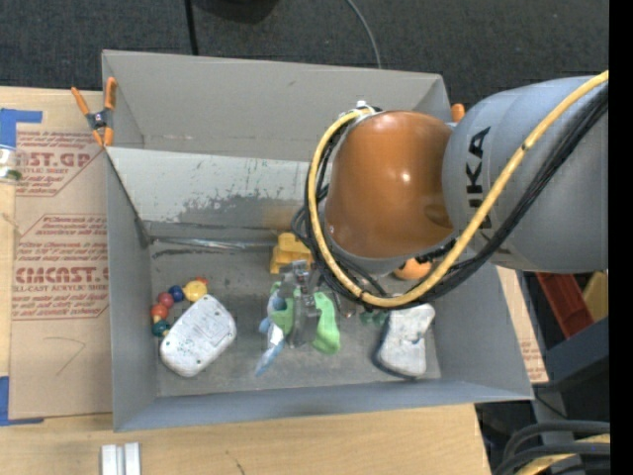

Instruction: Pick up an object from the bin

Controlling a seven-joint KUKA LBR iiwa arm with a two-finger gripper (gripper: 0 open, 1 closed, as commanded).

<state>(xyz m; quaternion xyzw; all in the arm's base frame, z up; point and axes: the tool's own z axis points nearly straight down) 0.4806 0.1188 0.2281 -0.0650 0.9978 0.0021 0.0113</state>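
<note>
Fingers (297, 293) low in the lower middle of the bin (129, 226), apparently parted, nothing clamped between them. Green plastic piece (326, 332) just beside them on the right; smaller green bit (282, 315) and pale blue sliver (269, 352) on the left. Judged step: at grasp height, grasp not yet made. Next move calls for closing on the green piece, then a straight lift past the white lump (406, 342) at lower right. Piece looks glossy, chunky, irregular; could slip.

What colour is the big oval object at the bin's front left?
The oval object is white; camera view.
</note>
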